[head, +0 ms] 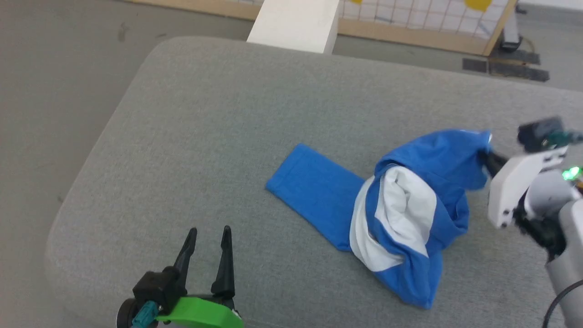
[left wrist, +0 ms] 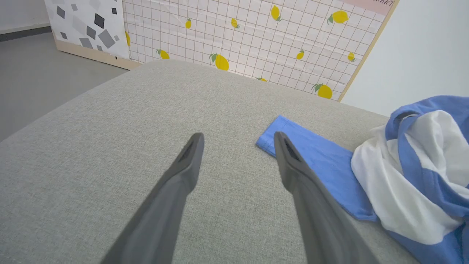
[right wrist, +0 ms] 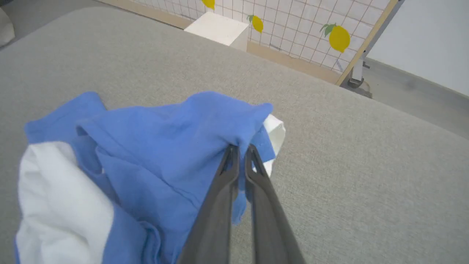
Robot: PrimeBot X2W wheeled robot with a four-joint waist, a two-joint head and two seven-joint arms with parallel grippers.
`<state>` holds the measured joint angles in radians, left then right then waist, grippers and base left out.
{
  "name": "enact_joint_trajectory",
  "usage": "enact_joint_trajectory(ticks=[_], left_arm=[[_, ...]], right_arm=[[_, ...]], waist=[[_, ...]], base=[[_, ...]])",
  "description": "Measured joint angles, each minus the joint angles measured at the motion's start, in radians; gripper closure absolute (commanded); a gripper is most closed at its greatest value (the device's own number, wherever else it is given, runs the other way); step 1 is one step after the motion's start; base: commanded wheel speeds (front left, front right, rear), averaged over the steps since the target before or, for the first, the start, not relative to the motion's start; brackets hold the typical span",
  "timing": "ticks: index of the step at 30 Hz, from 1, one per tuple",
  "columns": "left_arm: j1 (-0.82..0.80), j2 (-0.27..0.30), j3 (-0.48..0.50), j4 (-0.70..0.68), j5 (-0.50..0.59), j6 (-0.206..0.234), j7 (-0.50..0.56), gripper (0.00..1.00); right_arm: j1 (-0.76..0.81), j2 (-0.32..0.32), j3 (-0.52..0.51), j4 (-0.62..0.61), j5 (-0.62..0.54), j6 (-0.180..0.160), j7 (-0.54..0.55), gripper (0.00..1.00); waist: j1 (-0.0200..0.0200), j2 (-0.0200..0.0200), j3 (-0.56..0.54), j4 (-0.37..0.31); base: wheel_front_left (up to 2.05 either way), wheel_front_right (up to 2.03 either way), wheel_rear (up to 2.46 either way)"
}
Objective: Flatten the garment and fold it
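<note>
1. Shirt (head: 401, 205): white body, blue sleeves. It is bunched in a heap on the grey table (head: 227, 114), at 4 o'clock in the head view. It is neither flat nor folded, so the task is judged barely begun.
2. Sleeve (head: 314, 191): one blue sleeve lies flat on the table, running out of the heap toward 10 o'clock. It looks like the one part already spread.
3. Right tool (right wrist: 242, 147): at 3 o'clock in the head view.
   - State: fingers narrow, pinched on a blue fold at the heap's 2 o'clock edge. A white corner shows just beside the tips, and the pinched fold appears lifted off the table.
   - Judged purpose: a grip on the outer edge lets the arm draw cloth away from the heap and open it.
4. Left tool (head: 209, 231): at 7 o'clock in the head view.
   - State: wide, holding nothing, over bare table and well apart from the heap.
   - Judged purpose: kept free to take an opposite edge, with the flat sleeve the nearest cloth.
5. Risk: the cloth is soft and layered. One pinch may catch several layers, so the heap could drag rather than unfold.
6. Surroundings: a white block (head: 296, 23) stands at 12 o'clock beyond the table, with a lemon-print panel (left wrist: 256, 36) behind.
</note>
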<state>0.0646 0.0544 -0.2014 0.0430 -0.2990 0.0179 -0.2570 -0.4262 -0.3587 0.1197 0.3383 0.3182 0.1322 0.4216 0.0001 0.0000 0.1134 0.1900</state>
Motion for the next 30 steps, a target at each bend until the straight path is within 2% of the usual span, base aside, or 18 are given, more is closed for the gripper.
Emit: enact_joint_trajectory(ticks=[3,8,13,17,21,22,23,27,30], left_arm=[[0.019,0.0,0.008,0.002,0.0,-0.001,0.0,0.0],[0.04,-0.001,0.018,-0.001,0.0,-0.001,0.0,0.0],[0.049,-0.001,0.021,-0.003,0.002,-0.01,0.0,0.0],[0.058,-0.001,0.022,-0.003,0.002,-0.01,0.0,0.0],[0.058,-0.002,0.021,0.0,0.002,-0.017,0.0,0.0],[0.058,-0.001,0.022,0.001,0.002,-0.017,0.0,0.0],[0.058,-0.001,0.022,0.002,0.002,-0.017,0.0,0.0],[0.057,-0.001,0.025,0.005,0.002,-0.017,0.0,0.0],[0.057,-0.001,0.026,0.005,0.002,-0.017,0.0,0.0]], right_arm=[[-0.03,-0.021,-0.037,-0.065,0.007,0.0,0.0,1.0],[-0.027,-0.1,-0.183,-0.129,-0.024,0.0,0.012,1.0],[0.098,-0.156,-0.35,-0.153,-0.102,0.0,0.015,1.0],[0.27,-0.134,-0.447,-0.115,-0.136,0.0,0.015,1.0],[0.369,-0.042,-0.489,-0.076,-0.137,0.0,-0.009,1.0],[0.375,-0.023,-0.491,-0.068,-0.144,0.0,-0.025,0.86],[0.376,-0.011,-0.491,-0.063,-0.152,0.0,-0.044,0.0],[0.36,0.006,-0.49,-0.07,-0.161,0.0,-0.085,0.0],[0.322,-0.004,-0.463,-0.134,-0.15,0.0,-0.106,0.0]], waist=[[0.0,0.0,-0.03,-0.02],[-0.0001,0.0,-0.069,-0.057],[-0.0001,0.0001,-0.087,-0.081],[0.0,0.0,-0.082,-0.08],[-0.0001,0.0001,-0.072,-0.079],[-0.0001,0.0001,-0.07,-0.08],[-0.0001,0.0,-0.068,-0.081],[-0.0001,0.0001,-0.064,-0.086],[-0.0001,0.0,-0.064,-0.087]], base=[[0.0,0.0,0.0],[0.0,0.0,0.0],[0.0,0.0,0.0],[0.0,0.0,0.0],[0.0,0.0,0.0],[0.0,0.0,0.0],[0.0,0.0,0.0],[0.0,0.0,0.0],[0.0,0.0,0.0]])
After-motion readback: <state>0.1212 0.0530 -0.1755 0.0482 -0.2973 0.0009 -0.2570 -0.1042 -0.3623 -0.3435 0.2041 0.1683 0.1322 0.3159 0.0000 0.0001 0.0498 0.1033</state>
